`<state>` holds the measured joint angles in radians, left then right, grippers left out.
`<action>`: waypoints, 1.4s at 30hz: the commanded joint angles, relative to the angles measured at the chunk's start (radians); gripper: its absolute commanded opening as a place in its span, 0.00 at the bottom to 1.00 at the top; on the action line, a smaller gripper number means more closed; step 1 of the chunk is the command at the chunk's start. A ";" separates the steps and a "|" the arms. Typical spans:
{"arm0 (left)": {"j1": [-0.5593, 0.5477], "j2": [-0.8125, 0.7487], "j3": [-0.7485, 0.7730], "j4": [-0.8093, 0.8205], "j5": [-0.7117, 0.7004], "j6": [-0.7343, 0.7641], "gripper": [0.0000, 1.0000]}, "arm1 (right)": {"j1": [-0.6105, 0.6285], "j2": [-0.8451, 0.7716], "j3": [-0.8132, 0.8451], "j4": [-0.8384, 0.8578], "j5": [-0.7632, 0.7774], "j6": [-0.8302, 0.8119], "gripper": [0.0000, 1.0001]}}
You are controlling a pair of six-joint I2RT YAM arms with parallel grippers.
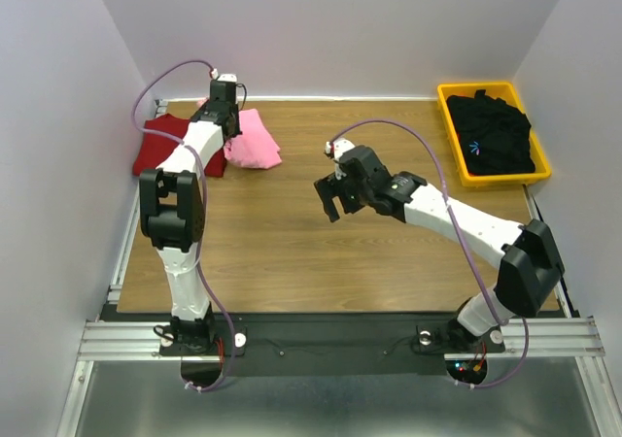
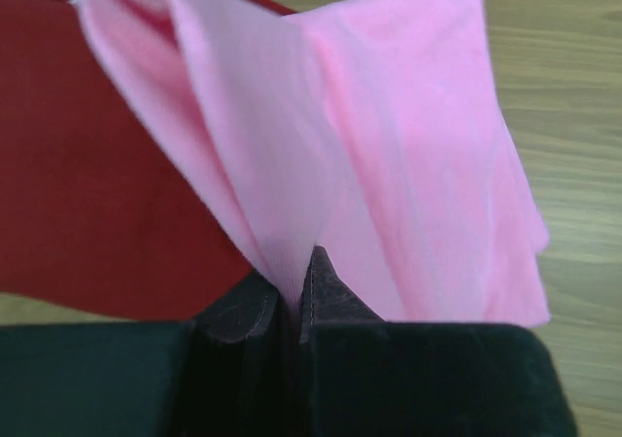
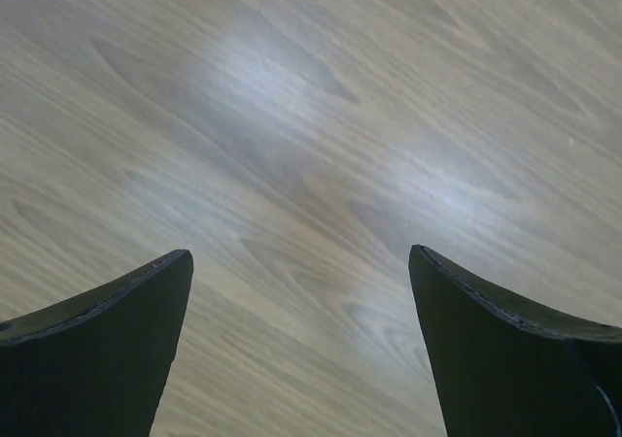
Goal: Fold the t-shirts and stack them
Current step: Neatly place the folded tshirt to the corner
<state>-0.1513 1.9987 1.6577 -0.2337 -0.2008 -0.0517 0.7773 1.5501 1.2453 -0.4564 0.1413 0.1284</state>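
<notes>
Pink shirt (image 2: 389, 165) is the one being worked. It's at the far-left of the table (image 1: 292, 252), and the left gripper (image 2: 293, 286) is clamped on a fold of it. From the left wrist view the fabric is tented up out of the closed fingertips, so it's bunched rather than lying flat.

The dark red shirt (image 1: 160, 151) lies just to the left of the pink. It looks roughly squared off, so probably folded. The left arm hides the seam between the two, so I can't tell whether they overlap or only touch.

The black shirt (image 1: 496, 136) is untouched, crumpled in the yellow bin (image 1: 505, 179) at the far-right corner, well away from the other two.

The right gripper (image 3: 301, 257) has its jaws wide apart and nothing between them. It hovers over bare wood near mid-table.

My read on progress:
- red: likely done, serves as the stack base
- pink: mid-fold or mid-placement, not yet neat, not clearly stacked
- black: not started, needs pulling from the bin, folding and stacking

Call it somewhere around the halfway mark — at best. The right arm looks free to go for the black one, but the pink needs settling first.
</notes>
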 commanded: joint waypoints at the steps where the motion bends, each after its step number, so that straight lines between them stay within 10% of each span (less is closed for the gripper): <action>1: 0.009 0.032 0.138 -0.104 -0.163 0.232 0.00 | -0.003 -0.045 -0.036 -0.077 0.027 0.019 0.98; 11: 0.050 0.028 0.200 -0.091 -0.127 0.524 0.00 | -0.003 0.030 0.023 -0.108 0.032 -0.004 0.98; 29: 0.209 0.081 0.337 -0.216 -0.031 0.532 0.00 | -0.004 0.123 0.111 -0.149 0.052 -0.030 0.98; 42: 0.277 0.121 0.212 0.005 -0.074 0.587 0.00 | -0.003 0.133 0.120 -0.185 0.080 -0.038 0.98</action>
<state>0.1143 2.1094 1.8751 -0.3592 -0.2230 0.4885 0.7773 1.6913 1.3209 -0.6247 0.1944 0.1009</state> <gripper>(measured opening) 0.172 0.983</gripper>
